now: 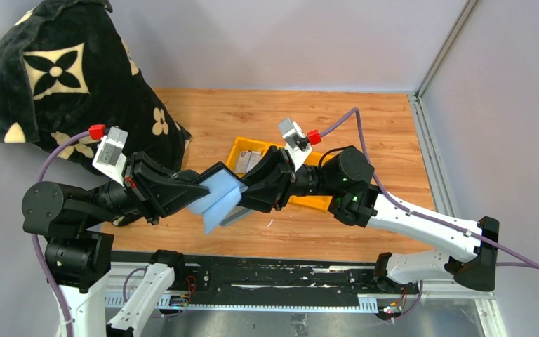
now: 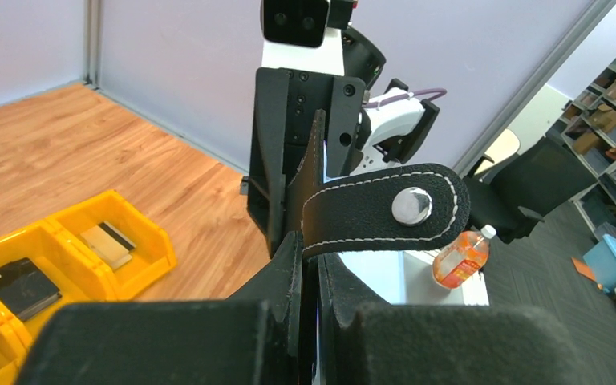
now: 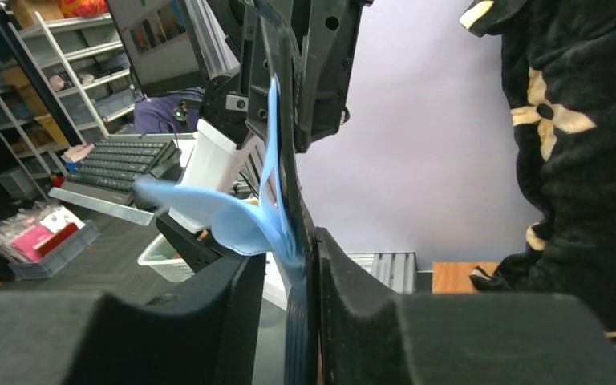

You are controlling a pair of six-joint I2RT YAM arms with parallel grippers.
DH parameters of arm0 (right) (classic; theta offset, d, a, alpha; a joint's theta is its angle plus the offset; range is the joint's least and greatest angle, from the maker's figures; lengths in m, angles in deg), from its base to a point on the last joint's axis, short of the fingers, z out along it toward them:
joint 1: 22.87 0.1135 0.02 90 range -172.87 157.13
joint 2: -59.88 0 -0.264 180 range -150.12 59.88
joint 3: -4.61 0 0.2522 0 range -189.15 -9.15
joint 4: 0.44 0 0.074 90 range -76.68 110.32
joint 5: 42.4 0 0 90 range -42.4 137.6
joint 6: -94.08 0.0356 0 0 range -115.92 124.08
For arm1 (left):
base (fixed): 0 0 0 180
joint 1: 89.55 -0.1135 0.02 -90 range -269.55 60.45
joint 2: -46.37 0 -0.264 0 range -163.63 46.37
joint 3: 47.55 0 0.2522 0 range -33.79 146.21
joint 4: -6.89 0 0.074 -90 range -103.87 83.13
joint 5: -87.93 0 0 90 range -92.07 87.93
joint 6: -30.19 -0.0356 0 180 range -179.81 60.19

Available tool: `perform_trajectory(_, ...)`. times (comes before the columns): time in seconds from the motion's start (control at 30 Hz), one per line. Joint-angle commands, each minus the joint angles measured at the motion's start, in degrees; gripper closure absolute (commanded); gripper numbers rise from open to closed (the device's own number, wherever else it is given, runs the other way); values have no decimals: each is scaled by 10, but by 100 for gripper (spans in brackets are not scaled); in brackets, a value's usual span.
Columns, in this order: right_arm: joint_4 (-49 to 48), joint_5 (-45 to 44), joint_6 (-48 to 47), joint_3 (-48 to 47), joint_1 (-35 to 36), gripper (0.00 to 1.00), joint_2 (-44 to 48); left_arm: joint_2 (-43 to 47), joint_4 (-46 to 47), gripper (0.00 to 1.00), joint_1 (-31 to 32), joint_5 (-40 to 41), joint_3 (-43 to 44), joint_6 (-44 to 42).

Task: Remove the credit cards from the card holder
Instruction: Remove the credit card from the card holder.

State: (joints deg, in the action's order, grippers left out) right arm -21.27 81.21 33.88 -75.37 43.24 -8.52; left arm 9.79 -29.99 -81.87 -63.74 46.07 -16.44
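Note:
The card holder [image 1: 217, 199], black outside and light blue inside, hangs spread open in mid-air between my two grippers. My left gripper [image 1: 195, 191] is shut on its black edge [image 2: 314, 265], and the strap tab with its metal snap [image 2: 385, 210] curls over the fingers. My right gripper [image 1: 250, 189] stands open around the opposite edge: the blue lining [image 3: 245, 220] lies against one finger, with a gap to the other. A grey flat edge [image 1: 233, 216] shows just below the holder. A tan card with a dark stripe [image 2: 106, 243] lies in the yellow bin.
The yellow three-compartment bin [image 1: 316, 202] sits on the wooden table behind the grippers. It holds a black squarish block [image 2: 18, 286] and a grey card [image 1: 251, 160]. A black plush cushion with cream flowers [image 1: 63, 84] fills the back left.

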Motion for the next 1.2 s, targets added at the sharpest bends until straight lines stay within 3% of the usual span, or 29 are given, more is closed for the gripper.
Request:
perform_trajectory(0.0,16,-10,21,-32,15,74,-3,7,-39,100,0,11,10,-49)
perform_trajectory(0.1,50,-26,21,-39,22,85,1,7,-88,100,0,41,23,-109)
perform_trajectory(0.23,143,-65,7,-74,34,100,-3,10,-149,88,0,110,41,-196)
perform_trajectory(0.37,231,-116,-3,-111,41,100,-10,23,-153,59,0,150,37,-229)
perform_trajectory(0.47,278,-146,-14,-128,44,100,-12,26,-159,46,0,162,43,-233)
perform_trajectory(0.77,333,-181,-48,-151,51,100,-12,28,-73,41,0,30,21,-145)
perform_trajectory(0.87,338,-179,-48,-168,52,100,-19,38,-122,40,0,17,6,-227)
perform_trajectory(1.0,364,-169,-50,-204,59,100,-43,57,-225,40,0,89,-21,-376)
perform_trajectory(1.17,367,-156,-52,-226,67,100,-65,65,-256,40,0,126,-40,-433)
